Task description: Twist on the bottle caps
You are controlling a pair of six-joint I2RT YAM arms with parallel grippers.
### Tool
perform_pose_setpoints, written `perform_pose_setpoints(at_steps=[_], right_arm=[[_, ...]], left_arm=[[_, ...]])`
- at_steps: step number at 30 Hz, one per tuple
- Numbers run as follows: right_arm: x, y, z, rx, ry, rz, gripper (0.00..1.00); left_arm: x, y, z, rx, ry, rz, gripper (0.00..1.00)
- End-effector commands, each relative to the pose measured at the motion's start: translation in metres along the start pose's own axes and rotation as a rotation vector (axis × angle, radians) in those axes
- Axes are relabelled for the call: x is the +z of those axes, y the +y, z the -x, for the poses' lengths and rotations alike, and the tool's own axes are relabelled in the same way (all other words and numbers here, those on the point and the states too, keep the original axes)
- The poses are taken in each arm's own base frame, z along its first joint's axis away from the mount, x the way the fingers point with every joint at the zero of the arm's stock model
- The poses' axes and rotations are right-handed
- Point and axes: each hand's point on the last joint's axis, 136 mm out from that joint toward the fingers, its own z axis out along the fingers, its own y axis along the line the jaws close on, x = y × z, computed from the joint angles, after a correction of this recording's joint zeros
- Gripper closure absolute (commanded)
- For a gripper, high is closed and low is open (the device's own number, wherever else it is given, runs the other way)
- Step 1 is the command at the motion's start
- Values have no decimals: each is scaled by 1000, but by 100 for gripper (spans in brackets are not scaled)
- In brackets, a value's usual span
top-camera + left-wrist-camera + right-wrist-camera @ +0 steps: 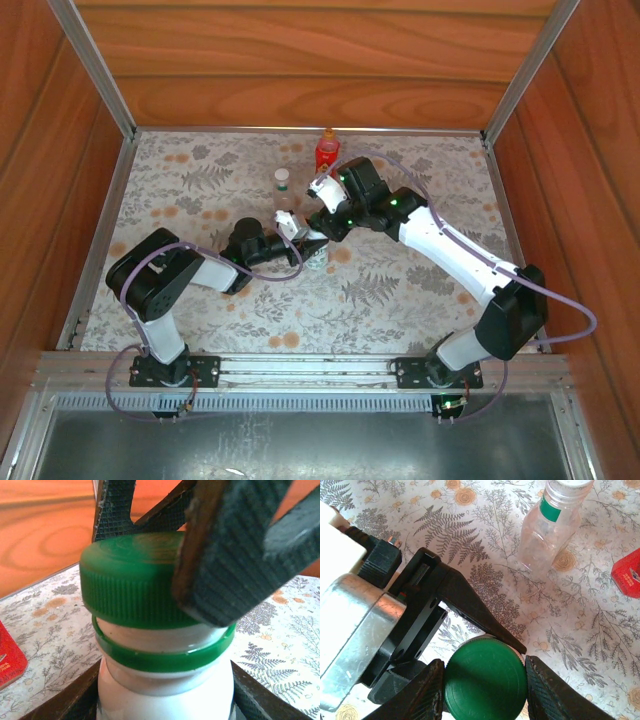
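Observation:
The white bottle (165, 690) stands upright at mid-table, its body clamped between my left gripper's (165, 702) two dark fingers (65, 702). A green cap (132, 582) sits on its neck, with a strip of white neck showing above the green ring (165, 655). My right gripper (485, 680) comes down from above and is shut on the green cap (485, 672), one ribbed pad (427, 692) on each side. In the top view my left gripper (303, 248) and right gripper (322, 220) meet at the white bottle (317, 255).
The clear bottle (283, 192) stands just behind the grippers, also seen as the clear bottle (545, 530). The red bottle (327, 152) stands further back near the rear wall. Wooden walls enclose the floral mat (400, 290) on three sides.

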Motion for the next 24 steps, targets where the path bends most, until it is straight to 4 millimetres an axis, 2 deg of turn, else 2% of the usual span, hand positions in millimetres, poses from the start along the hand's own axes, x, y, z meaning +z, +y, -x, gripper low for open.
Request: perform_pose_setpoints(at_steps=[1, 13, 19, 24], right_arm=[[6, -3, -15, 21, 75, -1, 56], [5, -2, -11, 10, 67, 6, 55], [-1, 0, -2, -4, 23, 15, 46], [-9, 3, 6, -26, -19, 21, 34]], left_arm=[[-2, -4, -24, -33, 67, -20, 47], [-2, -4, -24, -33, 69, -20, 47], [-2, -4, -25, -35, 70, -21, 47], [-2, -4, -24, -35, 69, -22, 47]])
